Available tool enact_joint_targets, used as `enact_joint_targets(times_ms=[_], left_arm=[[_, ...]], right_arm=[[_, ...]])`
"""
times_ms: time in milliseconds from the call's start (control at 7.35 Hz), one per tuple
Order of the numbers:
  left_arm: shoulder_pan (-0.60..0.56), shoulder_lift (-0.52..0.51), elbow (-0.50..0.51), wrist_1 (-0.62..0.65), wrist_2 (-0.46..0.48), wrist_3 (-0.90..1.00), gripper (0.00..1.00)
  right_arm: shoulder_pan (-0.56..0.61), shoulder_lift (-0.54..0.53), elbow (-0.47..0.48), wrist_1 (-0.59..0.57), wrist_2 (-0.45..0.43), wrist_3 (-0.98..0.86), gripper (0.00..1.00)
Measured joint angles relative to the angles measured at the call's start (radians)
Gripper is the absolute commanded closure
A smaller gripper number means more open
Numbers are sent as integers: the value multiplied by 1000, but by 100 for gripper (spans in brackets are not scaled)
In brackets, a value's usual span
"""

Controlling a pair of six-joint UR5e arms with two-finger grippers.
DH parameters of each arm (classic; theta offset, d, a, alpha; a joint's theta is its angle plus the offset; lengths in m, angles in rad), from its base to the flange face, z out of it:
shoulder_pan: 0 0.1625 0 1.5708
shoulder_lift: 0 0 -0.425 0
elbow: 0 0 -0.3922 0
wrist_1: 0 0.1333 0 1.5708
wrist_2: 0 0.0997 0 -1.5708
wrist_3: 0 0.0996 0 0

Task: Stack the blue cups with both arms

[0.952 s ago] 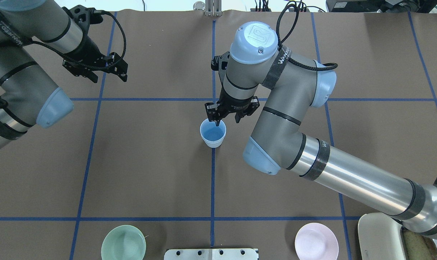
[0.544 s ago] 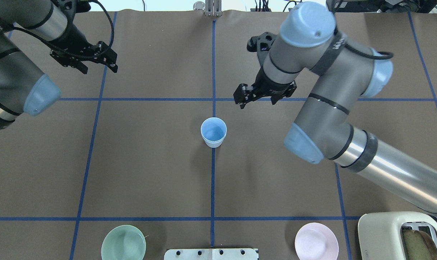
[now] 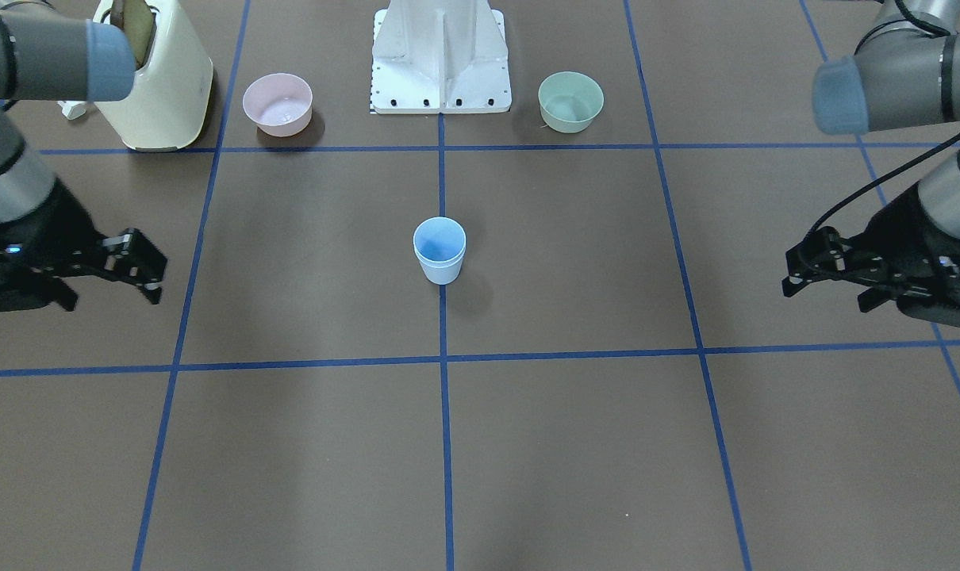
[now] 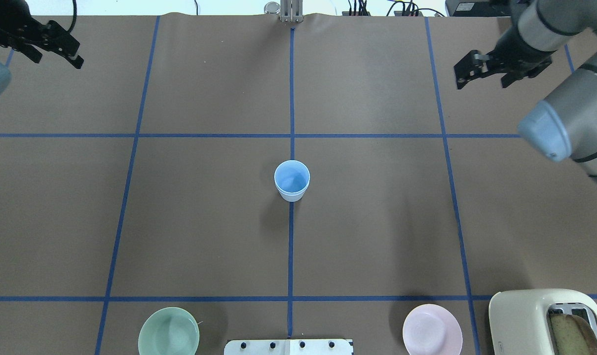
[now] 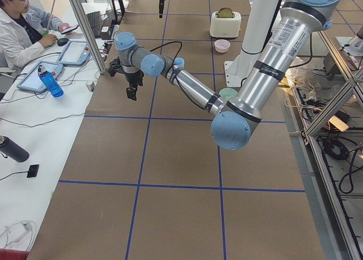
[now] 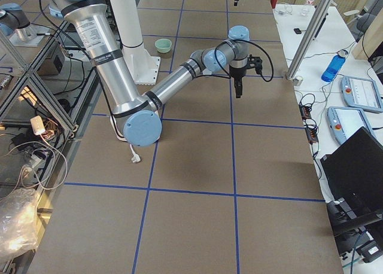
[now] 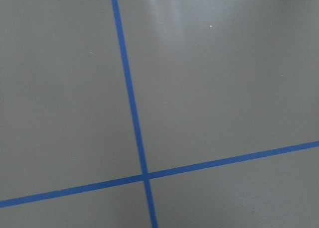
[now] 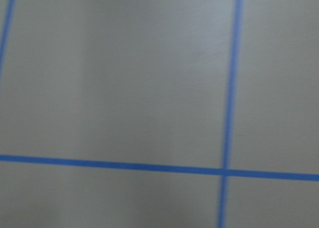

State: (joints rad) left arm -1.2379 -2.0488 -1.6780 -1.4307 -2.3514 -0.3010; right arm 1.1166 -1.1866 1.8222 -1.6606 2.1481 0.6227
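Note:
Two light-blue cups [image 4: 292, 180] stand nested, one inside the other, upright on the centre line of the table; the double rim shows in the front-facing view [image 3: 439, 250]. My left gripper [image 4: 56, 61] is open and empty at the far left corner, well away from the cups; it is at the right edge of the front-facing view [image 3: 827, 297]. My right gripper [image 4: 482, 84] is open and empty at the far right, also well clear of the cups; it is at the left edge of the front-facing view [image 3: 111, 297]. Both wrist views show only brown table and blue tape.
A pale green bowl [image 4: 168, 331] and a pink bowl [image 4: 432, 329] sit near the robot's edge, either side of the white pedestal base [image 4: 288, 346]. A cream toaster [image 4: 545, 320] with bread stands at the near right corner. Blue tape lines grid the table.
My right gripper has lifted off the cups and swung away to the far right. My left gripper has drawn back to the far left corner. The stacked cups have stayed put.

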Motion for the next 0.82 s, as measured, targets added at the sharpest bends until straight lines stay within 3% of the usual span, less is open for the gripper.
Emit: enact_joint_targets(times_ms=[408, 816], left_arm=[[-147, 104, 14, 91, -1, 319, 0], [-301, 166, 171, 93, -2, 575, 0]], right_arm=[[234, -144, -22, -142, 27, -355, 0], [414, -250, -150, -149, 134, -565, 0]])
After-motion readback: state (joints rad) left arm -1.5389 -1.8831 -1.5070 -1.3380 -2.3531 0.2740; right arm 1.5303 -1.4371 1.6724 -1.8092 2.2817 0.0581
